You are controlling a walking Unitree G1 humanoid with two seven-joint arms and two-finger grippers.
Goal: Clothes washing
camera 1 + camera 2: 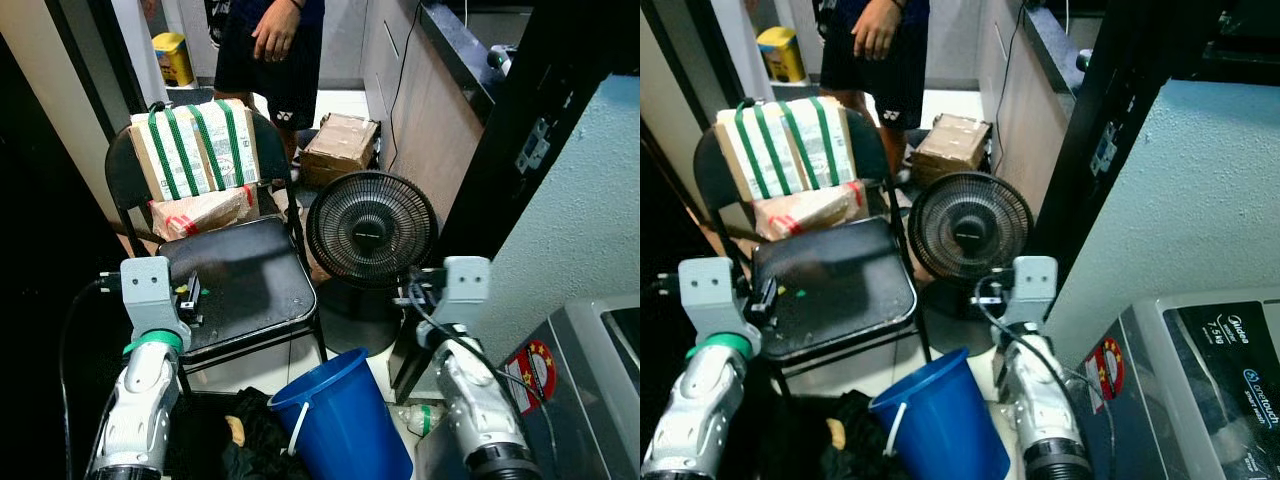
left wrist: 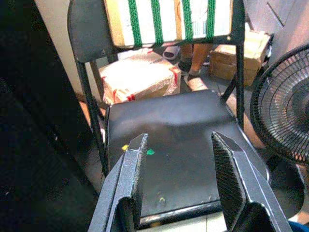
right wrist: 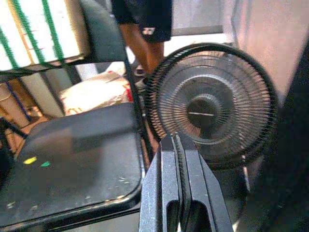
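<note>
Cramped laundry corner: dark clothes lie on the floor beside my blue bucket, the washing machine at my right. My left gripper hangs spread wide over the black chair; my right gripper is pressed closed, empty, before the fan. Beyond, boxes and a person. Bending for the clothes, I could tip the bucket or knock the fan.
</note>
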